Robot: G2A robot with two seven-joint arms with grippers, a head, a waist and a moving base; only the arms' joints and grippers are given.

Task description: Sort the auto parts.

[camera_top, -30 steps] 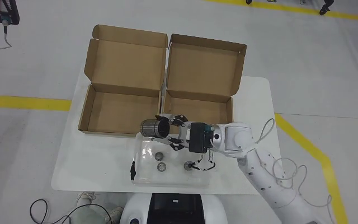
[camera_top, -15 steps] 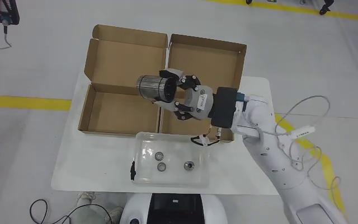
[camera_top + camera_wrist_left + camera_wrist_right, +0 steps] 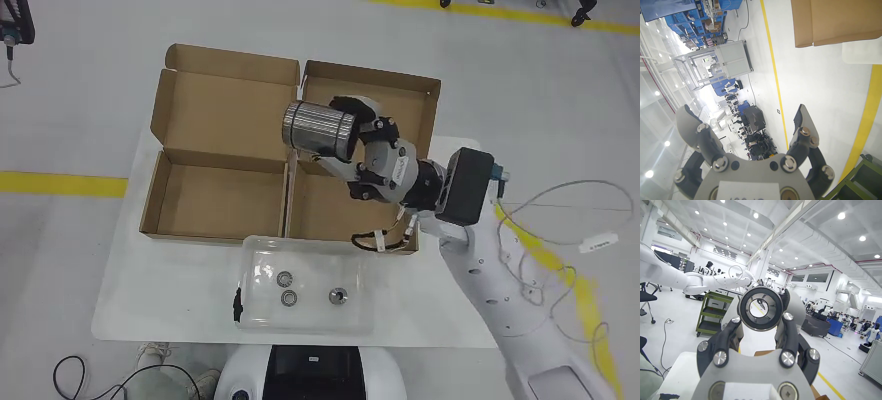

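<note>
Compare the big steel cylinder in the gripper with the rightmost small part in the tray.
Size: the hollow steel cylinder dwarfs the small round metal part. State: the cylinder is clamped in the right gripper, in the air; the part lies loose in the clear plastic tray. Pose: cylinder on its side, part flat. Both are round metal.

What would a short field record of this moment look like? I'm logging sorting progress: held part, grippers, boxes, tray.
held part: hollow metal cylinder, raised, seen over the two box lids
right gripper: shut on the cylinder
left gripper: open, empty
boxes: left cardboard box and right cardboard box, both open, visible floors bare
tray: clear tray before the boxes, holding three small round parts
</note>
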